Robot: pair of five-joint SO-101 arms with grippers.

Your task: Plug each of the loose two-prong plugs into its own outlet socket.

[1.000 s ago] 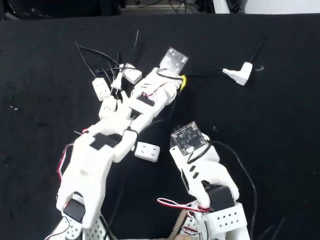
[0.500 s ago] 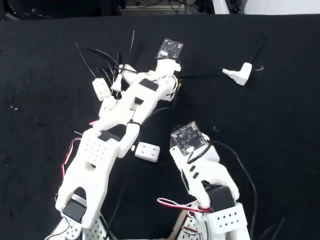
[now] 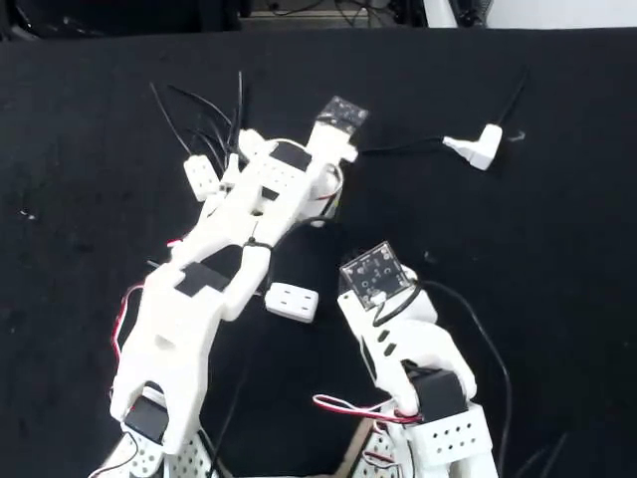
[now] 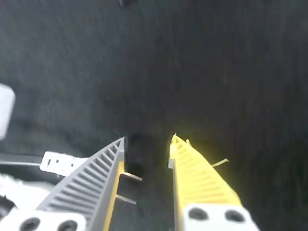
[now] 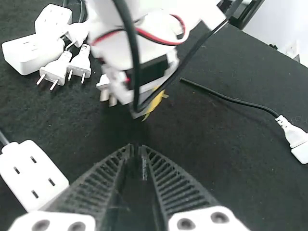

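The loose plugs are small, light, hard-plastic pieces on thin cords. I judge they will skid on the black cloth (image 3: 557,299) and twist if pinched off-centre. The best hold looks to be across the flat sides of the white body, leaving the 2 prongs free.

The left gripper (image 4: 147,139) sits at the far centre, low over the cloth. Its jaws stand moderately apart and clamp nothing. A white plug (image 5: 107,86) lies just beside it, and its prongs (image 4: 131,177) poke into the gap by the grey finger (I cannot tell whether they touch).

2 more plugs (image 5: 53,70) lie side by side to the far left, and an angled plug (image 3: 478,146) lies well apart at the far right.

The right gripper (image 5: 137,147) hangs near the centre, its jaws drawn almost together and empty, just right of a socket block (image 3: 292,301).
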